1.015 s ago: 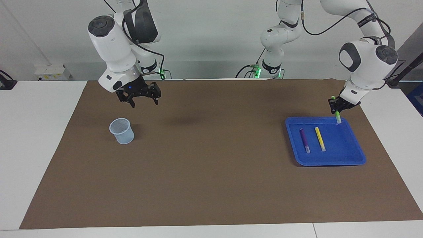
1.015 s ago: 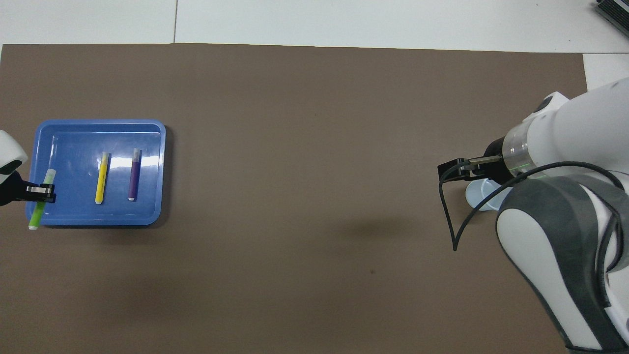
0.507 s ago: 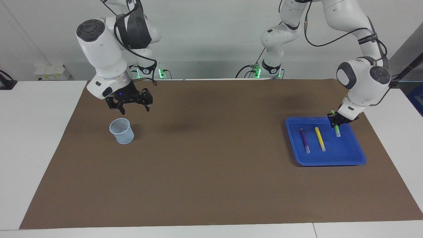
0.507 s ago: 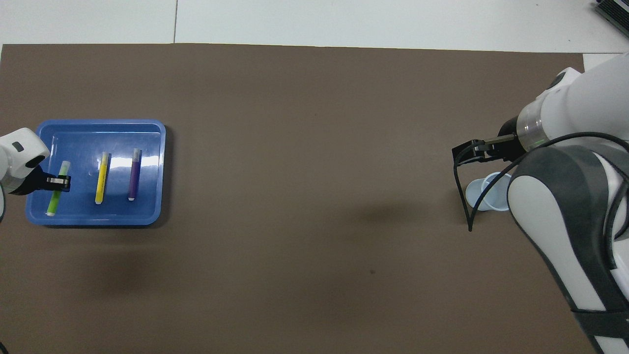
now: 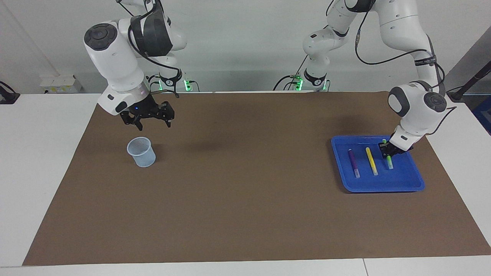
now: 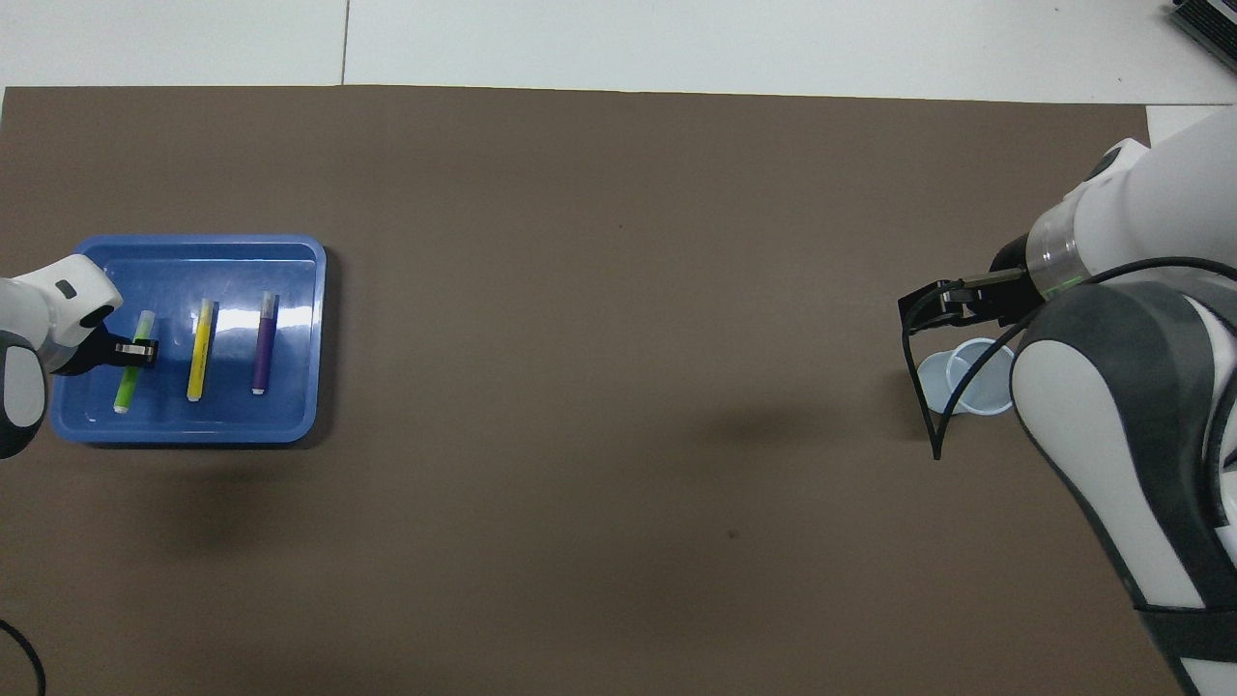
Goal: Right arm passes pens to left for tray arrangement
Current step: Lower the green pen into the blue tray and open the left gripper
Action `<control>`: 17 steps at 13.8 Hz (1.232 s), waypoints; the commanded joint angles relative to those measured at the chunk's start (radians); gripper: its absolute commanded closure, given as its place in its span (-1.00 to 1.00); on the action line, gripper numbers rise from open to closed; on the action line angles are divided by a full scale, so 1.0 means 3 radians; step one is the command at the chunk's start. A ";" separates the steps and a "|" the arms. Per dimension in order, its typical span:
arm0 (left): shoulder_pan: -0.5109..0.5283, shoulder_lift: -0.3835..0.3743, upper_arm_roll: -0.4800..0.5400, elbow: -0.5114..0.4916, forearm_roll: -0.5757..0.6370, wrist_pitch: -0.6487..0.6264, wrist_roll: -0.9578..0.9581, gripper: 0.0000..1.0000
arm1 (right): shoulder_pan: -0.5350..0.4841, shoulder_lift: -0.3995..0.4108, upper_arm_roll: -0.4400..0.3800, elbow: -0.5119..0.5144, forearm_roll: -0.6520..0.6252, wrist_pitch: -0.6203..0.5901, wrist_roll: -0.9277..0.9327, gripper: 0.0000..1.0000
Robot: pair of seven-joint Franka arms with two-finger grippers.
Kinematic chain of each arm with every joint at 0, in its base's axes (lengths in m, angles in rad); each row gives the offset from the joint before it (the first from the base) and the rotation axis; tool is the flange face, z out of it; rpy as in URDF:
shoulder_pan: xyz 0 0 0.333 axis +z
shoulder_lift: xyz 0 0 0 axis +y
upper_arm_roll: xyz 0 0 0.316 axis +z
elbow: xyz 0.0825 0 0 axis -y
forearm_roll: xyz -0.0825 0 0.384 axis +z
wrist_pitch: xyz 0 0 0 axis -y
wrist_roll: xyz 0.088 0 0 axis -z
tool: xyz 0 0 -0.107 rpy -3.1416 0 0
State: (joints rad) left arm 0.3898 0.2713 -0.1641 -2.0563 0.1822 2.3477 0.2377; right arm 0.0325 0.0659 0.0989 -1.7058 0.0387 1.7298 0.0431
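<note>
The blue tray (image 5: 383, 187) (image 6: 193, 243) lies at the left arm's end of the table. In it the purple pen (image 5: 353, 163) (image 6: 263, 343) and the yellow pen (image 5: 371, 161) (image 6: 198, 350) lie side by side. My left gripper (image 5: 386, 150) (image 6: 141, 351) is low inside the tray, shut on the green pen (image 5: 389, 163) (image 6: 126, 389), which slants down beside the yellow one. Whether the green pen's tip touches the tray floor I cannot tell. My right gripper (image 5: 153, 123) (image 6: 918, 314) hangs open and empty in the air by the cup.
A small pale-blue cup (image 5: 142, 152) (image 6: 952, 379) stands upright on the brown mat (image 5: 238, 184) at the right arm's end. The white table (image 5: 38, 153) borders the mat on three sides.
The left gripper carried the green pen from over the tray's rim down into the tray, next to the yellow pen. The right arm drifted slightly toward its own end of the table, still open.
</note>
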 commanded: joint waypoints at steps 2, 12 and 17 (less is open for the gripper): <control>0.0097 0.0113 -0.0036 -0.0048 0.0308 0.0324 0.0026 1.00 | -0.0078 -0.0030 0.0084 -0.0005 -0.0052 -0.0049 -0.0031 -1.00; 0.0076 0.0134 -0.0046 -0.0120 0.0293 0.0545 -0.0036 -1.00 | -0.0057 -0.0025 0.0038 0.0020 -0.0047 0.0012 -0.0036 -1.00; 0.0056 0.0139 -0.0046 0.0033 0.0277 0.0361 -0.0030 -1.00 | -0.0027 -0.0127 0.0018 0.0036 -0.0083 -0.0207 -0.0031 -1.00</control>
State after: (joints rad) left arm 0.4048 0.3010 -0.1717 -2.0811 0.2550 2.4840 0.2367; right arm 0.0311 0.0558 0.0968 -1.6987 0.0377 1.7125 0.0431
